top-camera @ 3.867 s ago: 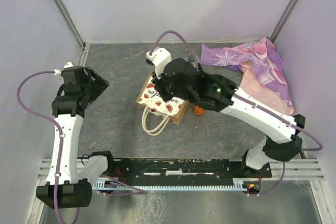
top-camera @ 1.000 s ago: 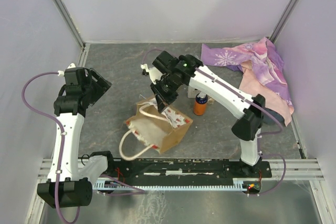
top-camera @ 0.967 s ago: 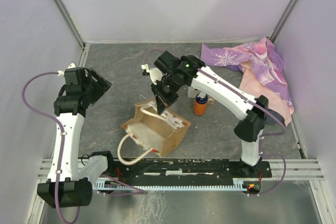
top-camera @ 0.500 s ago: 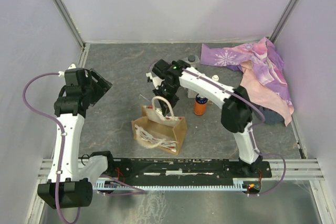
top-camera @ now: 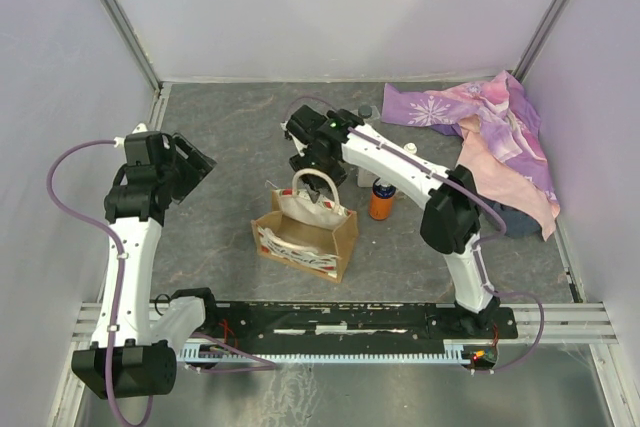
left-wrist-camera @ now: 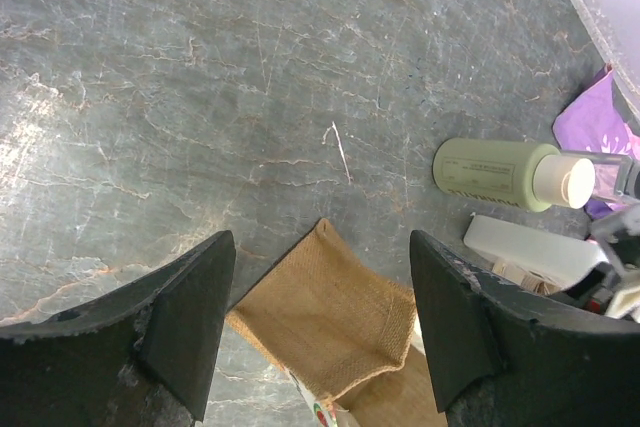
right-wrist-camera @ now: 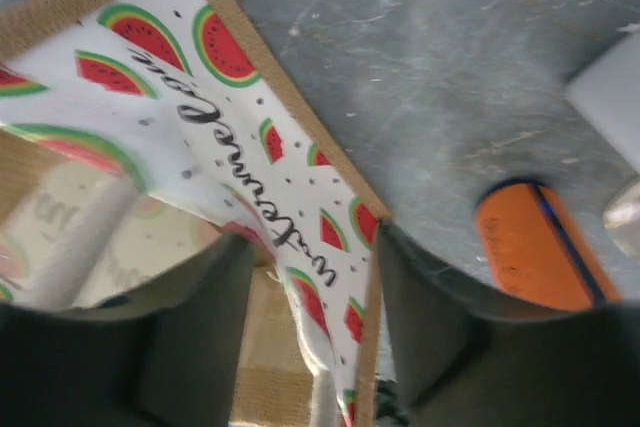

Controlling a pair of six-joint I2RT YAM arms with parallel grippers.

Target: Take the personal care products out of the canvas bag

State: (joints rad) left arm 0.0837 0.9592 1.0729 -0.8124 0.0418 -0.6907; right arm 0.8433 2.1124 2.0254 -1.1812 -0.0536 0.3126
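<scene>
Grey, stone-veined tabletop (top-camera: 220,127) is enclosed by pale lilac walls. At the upper right of the overhead view a crumpled purple-pink floral cloth (top-camera: 495,132) is spread.

A small tan canvas bag (top-camera: 305,237) with a white watermelon-printed side panel (right-wrist-camera: 200,97) is seen upright at centre frame, mouth upward, one cream looped handle raised. Its woven tan end is also caught low in the left wrist view (left-wrist-camera: 330,317).

The right gripper (top-camera: 315,165) is held over the bag's far rim. In its wrist view the fingers (right-wrist-camera: 312,247) are spread apart, with the panel's edge running between them; no clamping on the cloth is seen.

The left gripper (top-camera: 190,162) is poised at centre left, well apart from the bag, its fingers (left-wrist-camera: 320,247) parted with nothing between them.

Outside the bag, an orange blue-topped bottle (top-camera: 380,200) stands just right of it. Beyond the bag, a pale round cream-capped bottle (left-wrist-camera: 500,175) stands upright, and a white boxy bottle (left-wrist-camera: 530,252) is set beside it.
</scene>
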